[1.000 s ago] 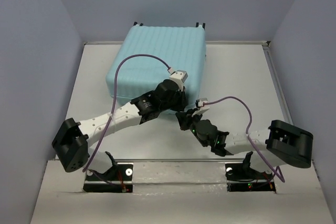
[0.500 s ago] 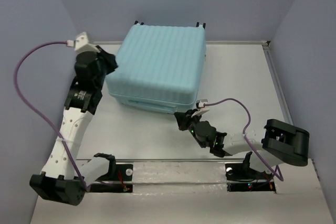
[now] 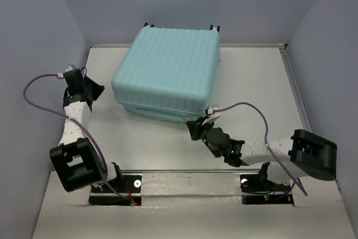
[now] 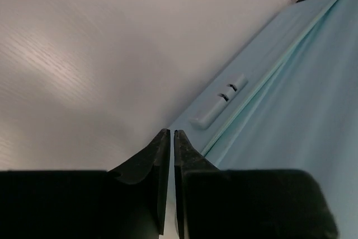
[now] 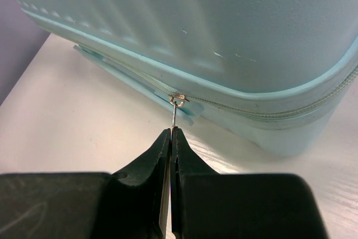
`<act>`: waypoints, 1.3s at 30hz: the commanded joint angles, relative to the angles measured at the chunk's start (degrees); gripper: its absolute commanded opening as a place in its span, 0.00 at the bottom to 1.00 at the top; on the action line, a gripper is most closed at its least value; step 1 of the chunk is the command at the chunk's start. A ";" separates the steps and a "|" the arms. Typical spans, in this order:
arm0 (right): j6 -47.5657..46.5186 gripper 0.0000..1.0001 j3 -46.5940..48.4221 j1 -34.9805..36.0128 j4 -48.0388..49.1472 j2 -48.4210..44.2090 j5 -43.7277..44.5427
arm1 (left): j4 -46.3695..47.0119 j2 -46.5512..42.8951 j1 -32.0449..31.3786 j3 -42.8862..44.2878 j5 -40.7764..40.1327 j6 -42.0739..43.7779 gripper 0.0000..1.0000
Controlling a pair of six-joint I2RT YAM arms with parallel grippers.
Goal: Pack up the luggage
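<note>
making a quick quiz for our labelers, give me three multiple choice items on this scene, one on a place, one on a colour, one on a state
1. Where is the right gripper relative to the luggage?
A. resting on top of its lid
B. at its near edge, by the zipper
C. behind it, at the far wall

2. What colour is the luggage?
A. pale aqua blue
B. red
C. black

3. What state is the luggage in?
A. wide open, lining showing
B. closed, lying flat
C. standing upright on its wheels

Answers:
1 B: the top view puts the gripper at the near edge, and the right wrist view shows it shut on the zipper pull.
2 A: the ribbed shell is pale aqua in every view.
3 B: the shell lies flat on the table, with its halves together.
</note>
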 commanded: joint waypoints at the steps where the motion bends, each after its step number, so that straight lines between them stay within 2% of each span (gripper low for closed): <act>1: -1.40 0.07 2.93 3.10 -2.80 0.08 -5.87 | 6.90 1.16 -4.23 -0.71 4.44 -2.23 0.19; 6: -3.42 0.07 8.90 3.10 -4.47 4.13 -8.59 | 10.05 2.31 -10.55 -3.69 4.52 -3.02 0.16; 10: -9.30 0.07 18.91 3.10 -8.07 10.45 -16.29 | 10.16 -1.98 -18.27 -7.56 4.00 -2.32 0.14; 15: -14.14 0.07 34.97 4.41 -15.27 19.58 -26.95 | 9.54 -8.14 -20.85 -13.88 6.97 -1.53 0.14; 18: -15.64 0.07 40.88 6.08 -18.35 23.37 -32.22 | 8.93 -9.46 -21.29 -15.38 7.86 -0.04 0.14; 22: -16.61 0.07 51.06 8.01 -18.71 31.98 -42.22 | 5.24 -11.31 -21.20 -14.43 4.62 3.57 0.13; 26: -16.26 0.07 56.27 8.72 -15.11 37.18 -44.89 | 3.83 -12.46 -20.94 -14.33 3.56 5.50 0.13; 29: -16.53 0.07 57.69 8.72 -13.71 38.50 -46.90 | 1.90 -12.46 -18.14 -13.20 5.58 8.14 0.13; 34: -15.73 0.07 56.90 8.72 -9.39 38.33 -54.98 | 2.95 -10.61 -17.60 -13.54 7.78 8.41 0.13; 35: -15.91 0.07 56.46 8.72 -9.13 37.89 -59.09 | 3.56 -10.44 -17.34 -13.98 8.39 7.71 0.13; 37: -15.47 0.07 53.82 8.72 -8.34 34.04 -59.66 | 4.97 -9.82 -16.98 -14.25 10.32 6.92 0.13; 39: -13.80 0.37 46.47 8.72 -9.56 29.73 -54.32 | 5.24 -9.99 -16.89 -13.81 9.89 6.30 0.13</act>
